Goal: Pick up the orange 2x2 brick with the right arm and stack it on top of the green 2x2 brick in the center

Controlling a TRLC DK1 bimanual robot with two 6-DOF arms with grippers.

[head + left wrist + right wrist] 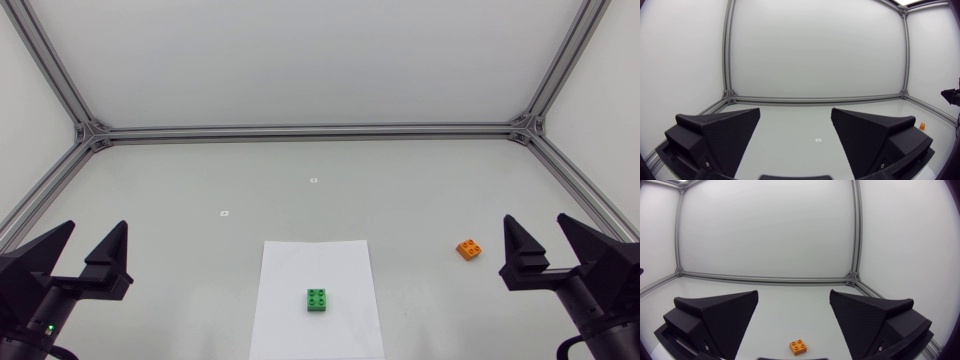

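The orange 2x2 brick [468,248] lies on the table at the right, just left of my right gripper [538,240]. In the right wrist view the orange brick [798,347] sits on the table ahead of the open right gripper [793,302], between the lines of its fingers. The green 2x2 brick [318,299] rests on a white paper sheet [345,265] at the table's middle front. My left gripper [92,244] stands open at the left edge, far from both bricks. From the left wrist view the orange brick [922,126] shows small, far beyond the left gripper [795,120].
Two small white markers [314,180] [225,213] lie on the table behind the paper. An aluminium frame [310,131] runs along the table's back and sides, with white walls behind it.
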